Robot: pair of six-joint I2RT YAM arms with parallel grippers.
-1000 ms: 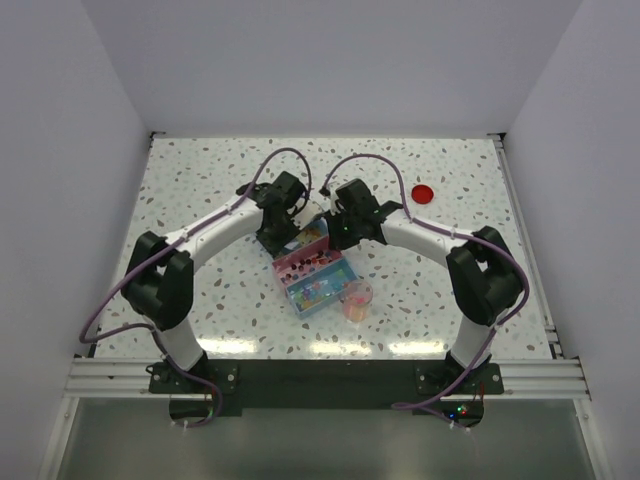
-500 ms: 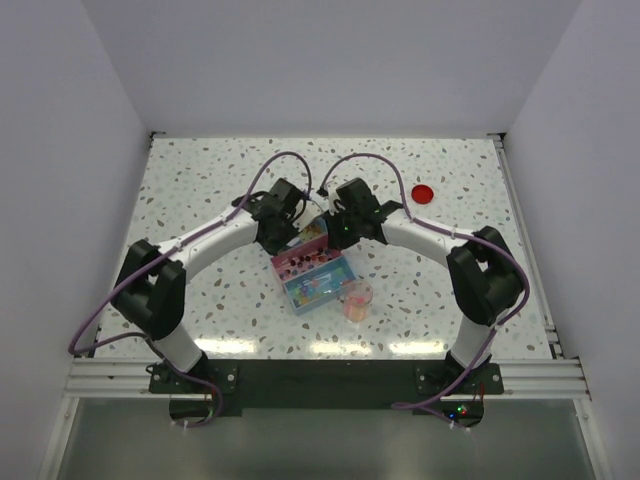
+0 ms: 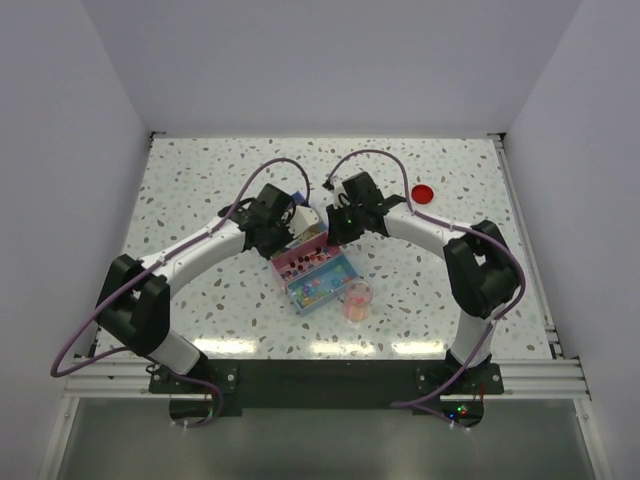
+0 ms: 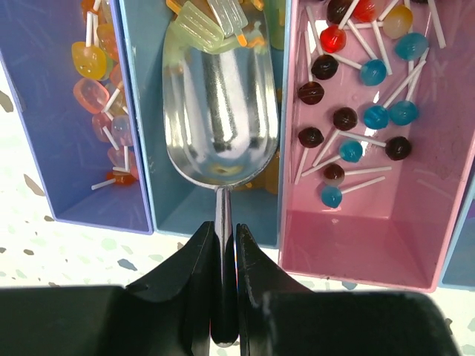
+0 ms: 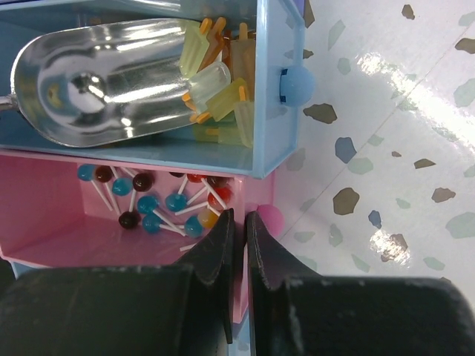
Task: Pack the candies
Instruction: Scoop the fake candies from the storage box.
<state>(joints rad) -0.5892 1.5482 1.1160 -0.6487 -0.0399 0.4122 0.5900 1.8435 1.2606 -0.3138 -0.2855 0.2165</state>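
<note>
The candies lie in a set of coloured drawers point(image 3: 312, 268) at the table's middle, with speckled multicoloured sweets in the near blue tray point(image 3: 318, 285). My left gripper point(image 4: 224, 230) is shut on the handle of a metal scoop point(image 4: 221, 111). The scoop's bowl lies in the light-blue drawer point(image 4: 141, 148), its tip under yellow stick candies point(image 4: 211, 18). My right gripper point(image 5: 239, 216) is shut on the front wall of the pink drawer point(image 5: 44, 237), beside its pink knob point(image 5: 269, 219). Lollipops point(image 5: 159, 200) lie in that drawer. The scoop also shows in the right wrist view point(image 5: 96, 81).
A clear cup point(image 3: 356, 300) with orange and pink sweets stands just right of the near blue tray. A round red lid point(image 3: 423, 194) lies at the far right. A purple drawer point(image 4: 44, 148) holds orange and yellow lollipops. Both wrists crowd over the drawers' far end.
My left arm has stretched out, its elbow swinging down and left, and its wrist has shifted slightly left over the drawers. My right gripper has stayed at the drawers' far end.
</note>
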